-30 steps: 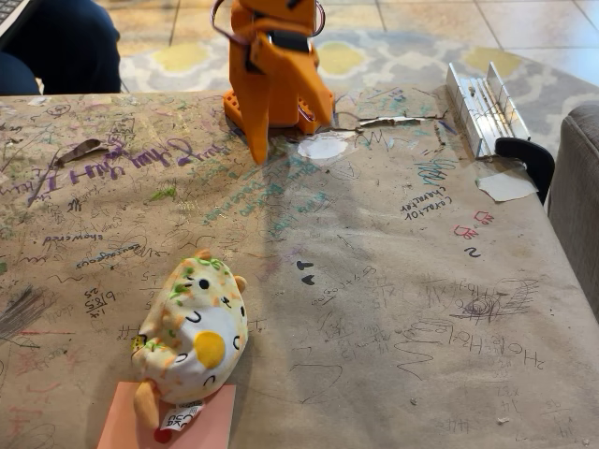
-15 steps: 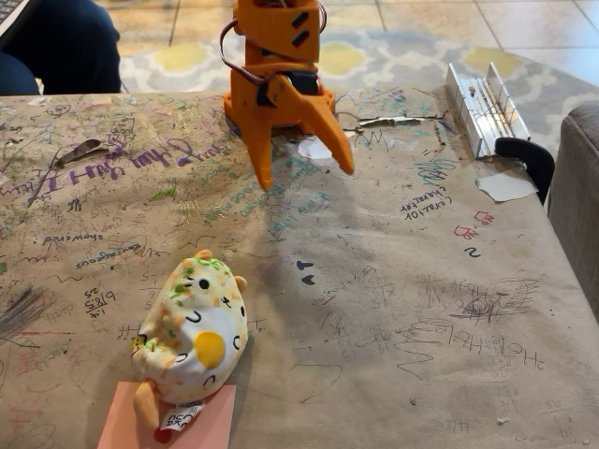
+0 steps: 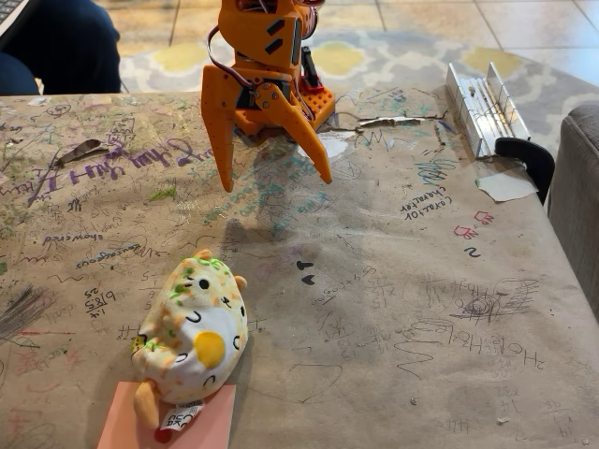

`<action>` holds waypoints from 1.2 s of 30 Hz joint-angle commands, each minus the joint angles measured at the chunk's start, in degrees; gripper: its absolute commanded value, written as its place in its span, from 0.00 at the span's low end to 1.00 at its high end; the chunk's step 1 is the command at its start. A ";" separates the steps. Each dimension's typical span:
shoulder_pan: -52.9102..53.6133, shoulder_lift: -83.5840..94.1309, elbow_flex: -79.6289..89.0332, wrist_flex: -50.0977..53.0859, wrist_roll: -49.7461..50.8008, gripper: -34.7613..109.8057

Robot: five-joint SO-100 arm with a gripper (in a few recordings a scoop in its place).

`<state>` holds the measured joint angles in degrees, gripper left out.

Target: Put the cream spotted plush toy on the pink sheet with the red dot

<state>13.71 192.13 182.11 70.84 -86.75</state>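
two orange fingers (image 3: 273, 182) spread open above scribbled brown paper table (image 3: 393, 281), tiled floor (image 3: 524, 23) behind.

Plush toy: we see a rounded cream spotted plush toy (image 3: 193, 337) lying near the table's front edge, toward its front-left corner.
Plush markings: orange and green spots, small black eyes, a yellow round patch facing us, and an orange foot at its lower end.
Plush pose: tipped on its side, head toward the far edge, its lower part and white sewn tag resting on the sheet.
Sheet: we see the pink sheet with the red dot (image 3: 211, 426) lying flat at the table's front edge, partly covered by the plush.
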 commanded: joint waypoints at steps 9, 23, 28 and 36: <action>-5.98 0.88 1.14 0.88 1.23 0.53; -10.20 0.97 1.14 0.88 8.61 0.53; -9.67 0.97 1.14 0.88 8.61 0.52; -9.67 0.97 1.14 0.88 8.61 0.50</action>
<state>3.69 192.66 182.11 70.84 -78.22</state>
